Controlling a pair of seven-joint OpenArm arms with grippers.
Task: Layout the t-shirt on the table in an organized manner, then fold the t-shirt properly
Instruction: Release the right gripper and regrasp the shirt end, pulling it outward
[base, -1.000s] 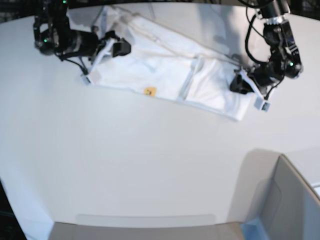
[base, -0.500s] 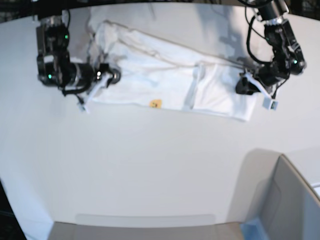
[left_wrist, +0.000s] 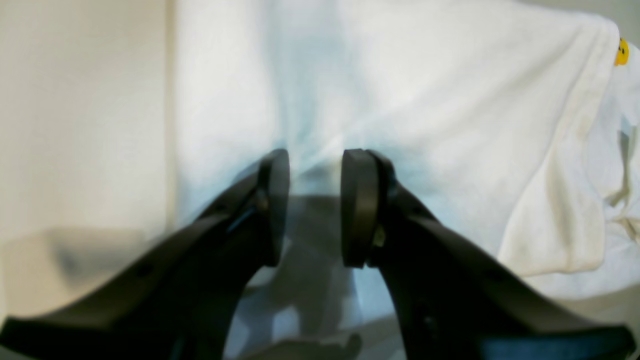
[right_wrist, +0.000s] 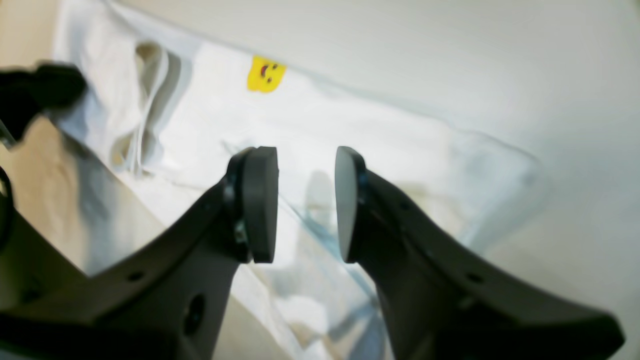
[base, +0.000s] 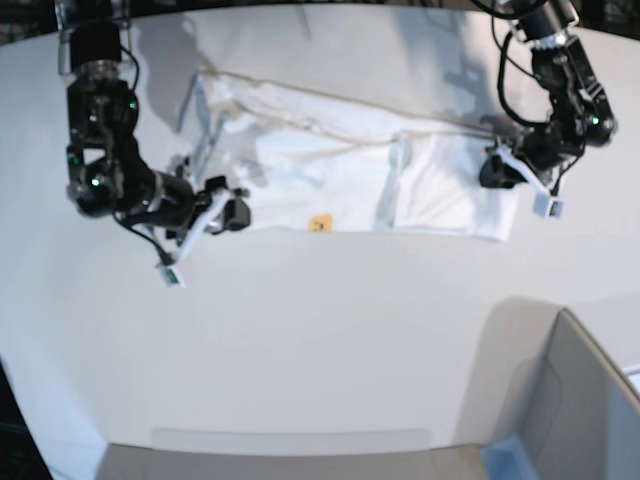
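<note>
While the grey box (base: 575, 400) fills the nearest corner in the base view, we see bare white tabletop (base: 330, 330) stretching beyond it to the t-shirt (base: 350, 165). Farther back, the shirt lies as a long, doubled-over band across the far part of the tabletop, its near edge fairly straight, with a small yellow print (base: 319, 223) showing on that edge. Our right pincer (base: 232, 213) sits at the band's end on the base view's left. In the right wrist view its 2 pads (right_wrist: 260, 200) stand apart with shirt fabric visible beyond the gap, and nothing appears held, so it looks released. Our left pincer (base: 497, 170) rests at the opposite end. In the left wrist view its 2 pads (left_wrist: 358, 205) stand apart over the cloth; whether they pinch a fold we cannot tell. Both arms reach in from the far edge.
</note>
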